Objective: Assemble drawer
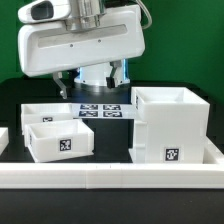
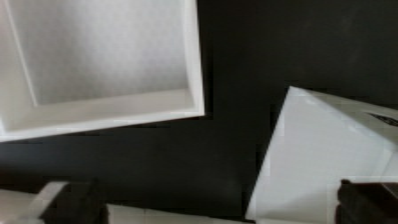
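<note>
1. Above the back of the black desk (image 1: 110,138), the hand (image 1: 95,84) hangs from the bulky white arm (image 1: 80,40). It points straight down over the marker board (image 1: 100,110), behind the furniture pieces and touching none of them.
2. In the wrist view its two dark fingertips (image 2: 71,200) stand wide apart with only dark desk and white pieces below between them, so the hand is spread and empty.
3. The drawer (image 1: 150,105) lies in three separate white pieces.
   - The tall casing (image 1: 172,125), open at the top, stands at the exterior view's right with a tag low on its front face.
   - At the exterior view's left, the front tray (image 1: 58,142) shows a tag on its near wall.
   - The back tray (image 1: 45,112) sits just behind it.
4. A long white rail (image 1: 110,178) runs along the desk's near edge.
5. The front tray hides the back tray's lower wall. The wrist view is blurred, showing only part of the casing (image 2: 98,65) and a slanted piece of a tray (image 2: 329,150). I cannot tell which tray it is.
</note>
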Motion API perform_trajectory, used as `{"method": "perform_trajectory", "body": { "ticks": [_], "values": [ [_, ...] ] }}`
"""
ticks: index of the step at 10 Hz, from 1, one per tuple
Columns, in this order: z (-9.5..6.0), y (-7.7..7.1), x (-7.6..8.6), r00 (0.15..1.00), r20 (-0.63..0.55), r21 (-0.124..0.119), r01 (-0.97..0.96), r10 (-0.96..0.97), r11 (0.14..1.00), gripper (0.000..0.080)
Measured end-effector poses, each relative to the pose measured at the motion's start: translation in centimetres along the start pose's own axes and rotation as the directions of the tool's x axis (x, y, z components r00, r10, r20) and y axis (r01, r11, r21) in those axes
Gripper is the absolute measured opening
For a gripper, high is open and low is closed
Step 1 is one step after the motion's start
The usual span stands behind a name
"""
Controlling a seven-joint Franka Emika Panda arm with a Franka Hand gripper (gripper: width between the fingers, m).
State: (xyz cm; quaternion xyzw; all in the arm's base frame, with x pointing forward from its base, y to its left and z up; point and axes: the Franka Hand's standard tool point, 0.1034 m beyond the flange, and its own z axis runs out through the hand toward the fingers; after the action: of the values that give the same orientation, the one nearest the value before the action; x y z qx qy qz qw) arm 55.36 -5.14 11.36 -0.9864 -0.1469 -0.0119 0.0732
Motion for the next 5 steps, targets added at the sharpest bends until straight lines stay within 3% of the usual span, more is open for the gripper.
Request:
{"method": "perform_trajectory", "body": {
  "ticks": [3,5],
  "values": [
    [0.3,0.1,-0.2,1.000,0.000,-0.002,0.006,-0.006,1.000,0.0649],
    [2.4,0.7,-2.6,1.000,-0.008,-0.033,0.020,-0.020,0.999,0.0649]
  ]
}}
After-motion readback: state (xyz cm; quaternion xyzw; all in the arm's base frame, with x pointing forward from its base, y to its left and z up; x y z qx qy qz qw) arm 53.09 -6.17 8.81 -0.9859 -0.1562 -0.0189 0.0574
